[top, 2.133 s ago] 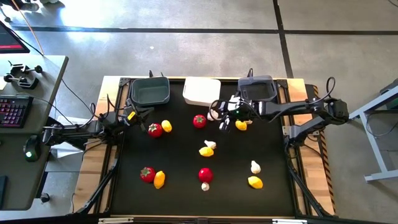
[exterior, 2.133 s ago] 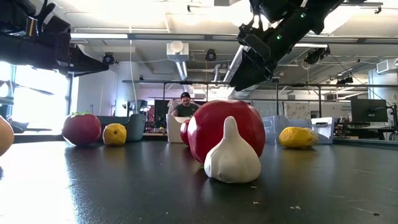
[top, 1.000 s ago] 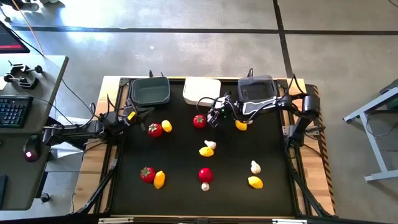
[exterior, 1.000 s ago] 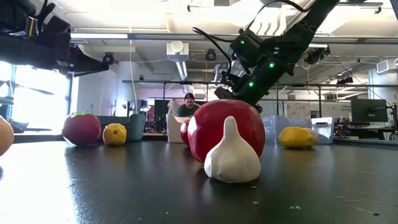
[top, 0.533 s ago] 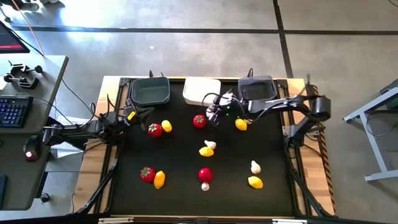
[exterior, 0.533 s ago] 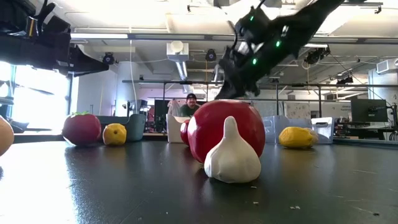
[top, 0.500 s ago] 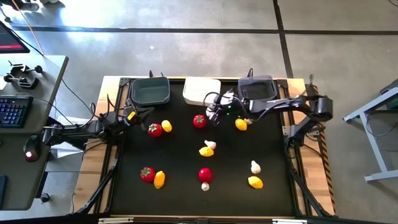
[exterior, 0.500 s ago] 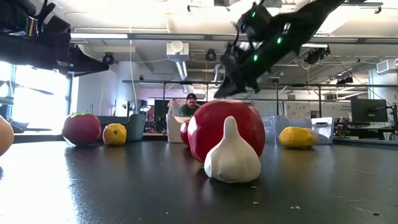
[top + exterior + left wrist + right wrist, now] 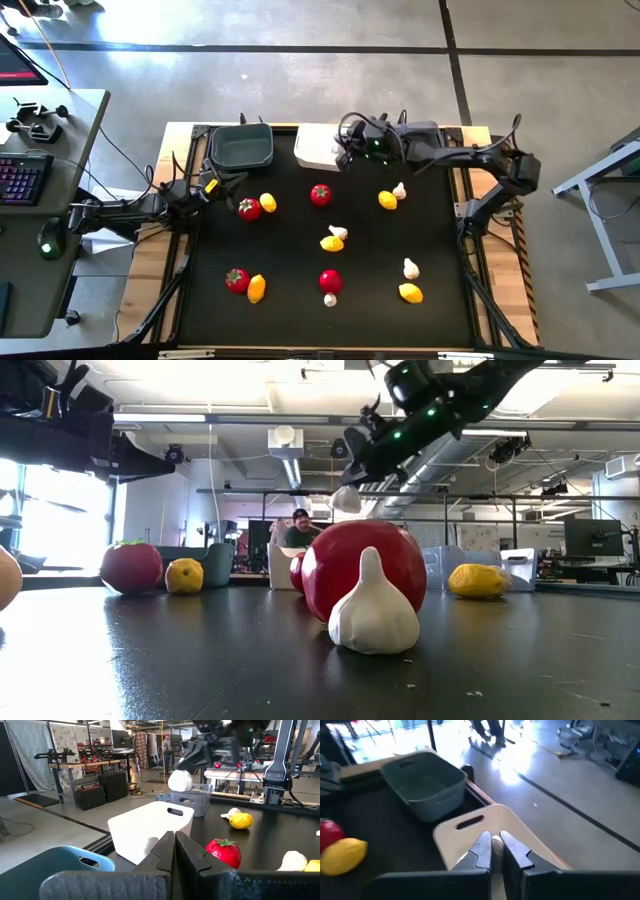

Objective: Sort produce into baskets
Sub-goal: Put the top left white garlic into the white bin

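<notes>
From above, the right arm reaches from the right edge of the bench (image 9: 300,310) across its far side. Its elbow is bent near the edge, and the right claw (image 9: 345,152) is over the right end of the white basket (image 9: 318,146). The left arm lies low at the left edge, with the left claw (image 9: 207,184) just in front of the left grey basket (image 9: 241,146). The other grey basket (image 9: 425,131) is under the right arm. On the bench lie tomatoes (image 9: 320,194), lemons (image 9: 387,200) and garlic bulbs (image 9: 410,267), spread apart; one lemon and one bulb touch near the middle.

In the low view, the right arm comes down from the top, tilted. The right claw (image 9: 352,478) is high above the bench and a white bulb (image 9: 346,499) hangs at its tip. Close to the camera a bulb (image 9: 373,612) stands in front of a tomato (image 9: 365,565).

In the left wrist view, the fingers (image 9: 165,851) of the left claw are pressed together, with nothing between them. Beyond them is the white basket (image 9: 150,827), and the held bulb (image 9: 179,781) is in the air above its far end, under the right claw (image 9: 192,760).

In the right wrist view, the fingers (image 9: 482,850) of the right claw are close together, with a pale piece (image 9: 496,841) pinched between them. Below is the white basket (image 9: 475,827), and behind it the left grey basket (image 9: 422,782).
</notes>
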Motion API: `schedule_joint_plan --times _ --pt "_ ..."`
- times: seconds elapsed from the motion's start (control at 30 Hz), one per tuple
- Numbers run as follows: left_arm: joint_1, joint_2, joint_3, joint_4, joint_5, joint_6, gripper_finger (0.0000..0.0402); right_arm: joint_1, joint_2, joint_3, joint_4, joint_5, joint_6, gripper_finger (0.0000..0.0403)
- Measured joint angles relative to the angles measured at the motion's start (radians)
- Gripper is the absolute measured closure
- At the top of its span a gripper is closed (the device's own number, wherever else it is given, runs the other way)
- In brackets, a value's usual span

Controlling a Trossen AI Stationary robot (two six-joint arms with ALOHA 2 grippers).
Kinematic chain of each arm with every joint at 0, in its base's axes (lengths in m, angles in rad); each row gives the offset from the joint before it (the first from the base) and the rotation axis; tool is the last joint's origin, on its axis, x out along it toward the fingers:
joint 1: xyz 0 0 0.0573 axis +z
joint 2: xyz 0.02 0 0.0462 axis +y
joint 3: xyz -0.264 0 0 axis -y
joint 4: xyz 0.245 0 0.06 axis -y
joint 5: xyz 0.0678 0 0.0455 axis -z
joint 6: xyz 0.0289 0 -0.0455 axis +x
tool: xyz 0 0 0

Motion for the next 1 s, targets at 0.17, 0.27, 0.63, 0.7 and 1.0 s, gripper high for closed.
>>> schedule_joint_plan --times 0.17,0.27,0.63,0.7,1.0 --pt "0.000 0.000 0.000 0.000 0.000 0.000 0.0401 -0.071 0.102 0.098 -0.096 -0.033 -0.001 0.0401" --pt "0.000 0.000 0.000 0.000 0.000 0.000 0.0401 -0.110 0.148 0.119 -0.110 -0.090 -0.020 0.0401" --pt "0.000 0.000 0.000 0.000 0.000 0.000 0.0401 -0.198 0.228 0.134 -0.130 -0.171 -0.037 0.0402" --pt "0.000 0.000 0.000 0.000 0.000 0.000 0.0401 -0.207 0.236 0.134 -0.129 -0.213 -0.059 0.0402" --pt "0.000 0.000 0.000 0.000 0.000 0.000 0.0401 -0.243 0.268 0.135 -0.122 -0.253 -0.080 0.0402"
